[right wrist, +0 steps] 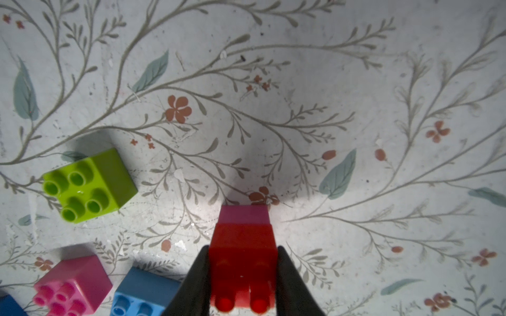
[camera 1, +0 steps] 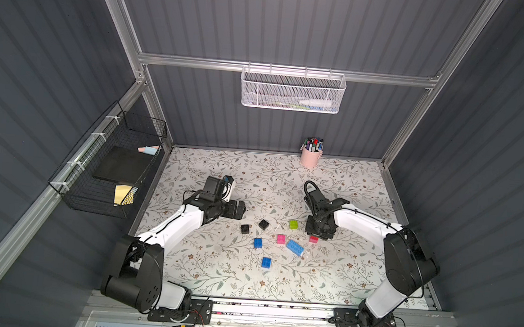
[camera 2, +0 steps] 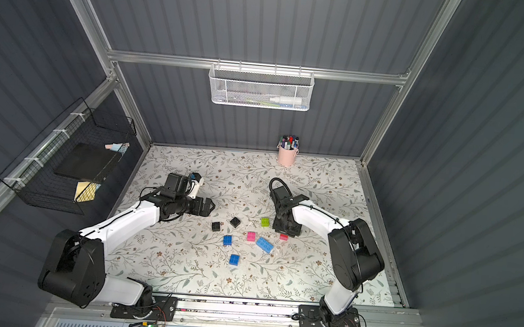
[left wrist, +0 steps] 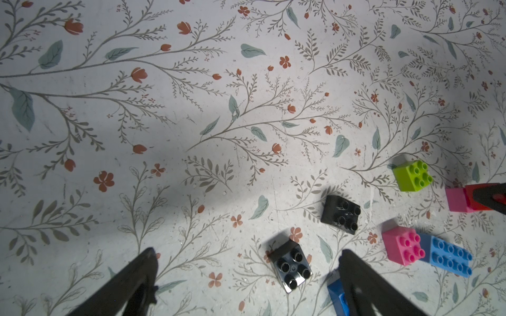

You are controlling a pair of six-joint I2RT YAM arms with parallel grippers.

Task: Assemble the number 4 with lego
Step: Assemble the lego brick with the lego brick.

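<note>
On the floral surface (camera 1: 212, 273) the lego (camera 1: 294, 247) lies loose between your arms, and the number 4 is not yet built. Your left pincer (left wrist: 247, 252) hangs wide above a black brick (left wrist: 291, 269). Your right pincer (right wrist: 243, 250) is clamped on the red brick (right wrist: 242, 238), which is joined to a pink brick (right wrist: 245, 214). Keep that squeeze square, and line the studs up before you press onto the next brick.

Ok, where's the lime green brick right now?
In both top views the lime green brick sits loose, studs up, just to the left of the right gripper, with a black brick further left.
</note>
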